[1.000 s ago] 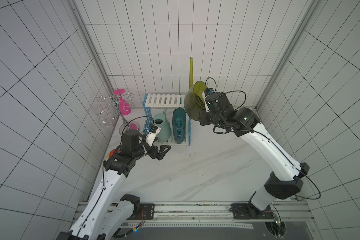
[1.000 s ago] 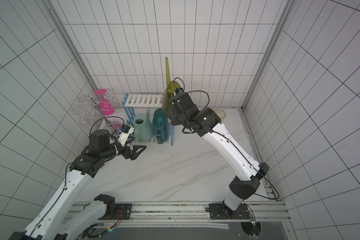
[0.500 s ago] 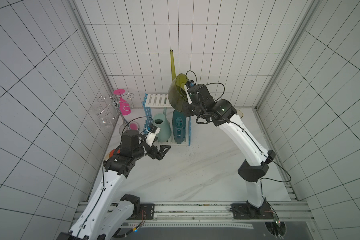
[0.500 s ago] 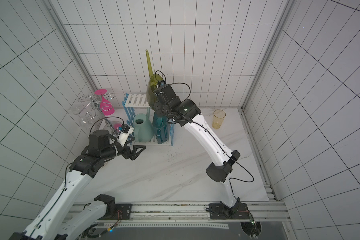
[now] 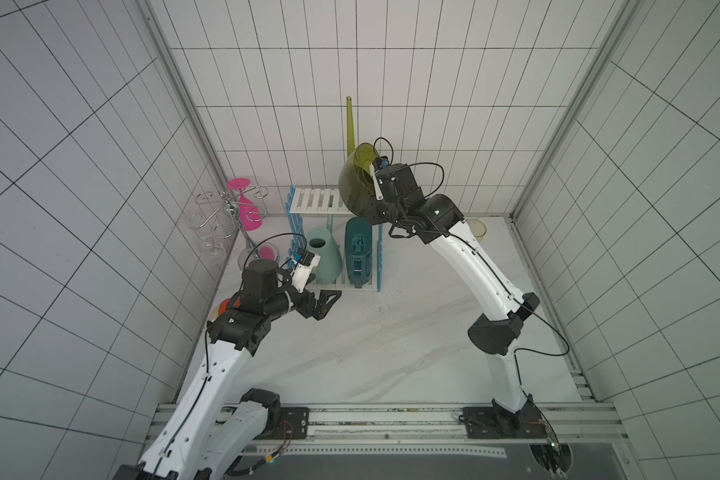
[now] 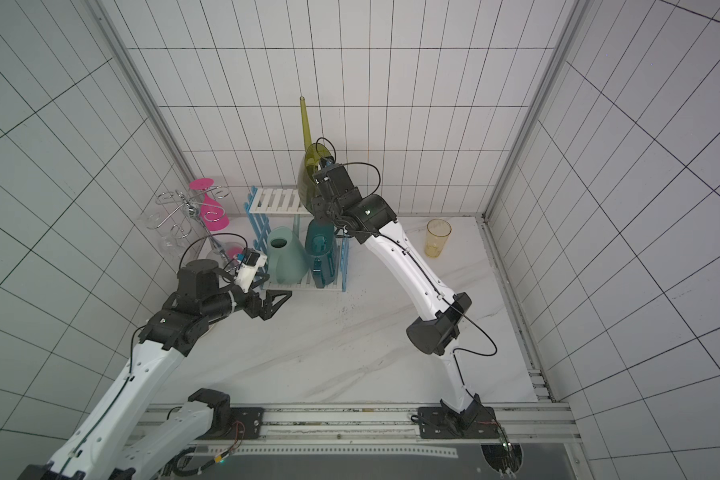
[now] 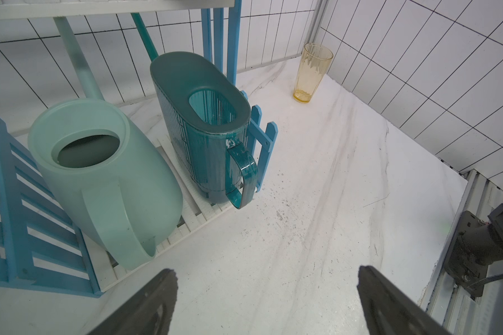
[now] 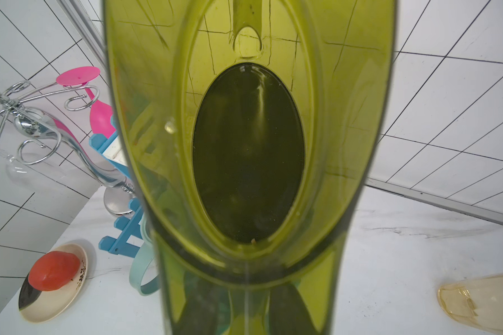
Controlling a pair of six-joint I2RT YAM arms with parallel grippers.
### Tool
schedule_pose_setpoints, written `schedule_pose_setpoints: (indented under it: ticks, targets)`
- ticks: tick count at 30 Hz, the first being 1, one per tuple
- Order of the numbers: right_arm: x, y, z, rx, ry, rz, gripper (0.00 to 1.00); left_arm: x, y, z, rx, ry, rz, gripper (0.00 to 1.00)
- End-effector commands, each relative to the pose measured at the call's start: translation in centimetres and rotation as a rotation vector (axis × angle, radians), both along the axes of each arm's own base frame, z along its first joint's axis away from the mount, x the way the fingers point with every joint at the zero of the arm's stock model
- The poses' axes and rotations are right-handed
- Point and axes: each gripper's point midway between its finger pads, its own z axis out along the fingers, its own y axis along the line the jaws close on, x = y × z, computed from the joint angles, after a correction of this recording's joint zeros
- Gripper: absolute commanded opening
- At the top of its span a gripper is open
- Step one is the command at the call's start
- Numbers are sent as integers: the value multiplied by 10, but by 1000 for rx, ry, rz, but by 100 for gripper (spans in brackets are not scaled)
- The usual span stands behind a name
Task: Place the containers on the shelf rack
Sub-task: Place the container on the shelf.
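Since a second ago, the right jaws have been swung leftward with their load, which is now seen over the right end of the shelf rack's [image 5: 314,201] top shelf rather than beside it. Those jaws are closed on the olive-green watering can [image 5: 352,187] — the grip itself is hidden behind the can's body in the wrist view. The can is held aloft, with its spout pointed up along the back wall. Whether it touches the top shelf cannot be told.

The left jaws are spread fully and nothing is held by them. They are poised above the desk [image 5: 391,353] just in front of the lower shelf, unmoved. On that shelf the mint watering can [image 5: 324,262] and the teal watering can [image 5: 358,249] are stood side by side, handles toward the front. A yellow cup [image 6: 437,239] is seen upright on the desk, apart from the rack on its right.
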Motion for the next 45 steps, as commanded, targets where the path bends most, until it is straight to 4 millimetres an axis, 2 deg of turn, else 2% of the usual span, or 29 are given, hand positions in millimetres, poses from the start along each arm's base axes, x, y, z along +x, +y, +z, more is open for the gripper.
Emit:
schedule_pose_setpoints:
  ticks: [1,6,10,18,23,27,30,37,41,45]
  targets:
    - [12,3,32,101,-82,-14,0,2,1,2,-8,-19,8,99]
    - [16,4,25,88,-76,-23,0,2,1,2,-11,-19,7,99]
    - [19,3,26,90,-84,-30,9,2,1,2,-13,-18,4,99]
    - [25,3,19,74,-82,-50,12,5,3,5,-14,-18,30,99]
    - [26,5,15,73,-75,-53,18,12,7,13,-21,-17,68,99]
    - [27,6,12,71,-70,-50,21,12,5,11,-24,-12,60,99]
    - [27,7,11,69,-69,-50,26,11,6,10,-22,-13,60,99]
    - [29,7,8,68,-64,-52,27,10,6,9,-23,-14,56,99]
    - [29,7,7,68,-61,-52,32,10,5,8,-23,-13,54,99]
    - [28,8,6,68,-56,-48,33,10,5,8,-23,-14,54,99]
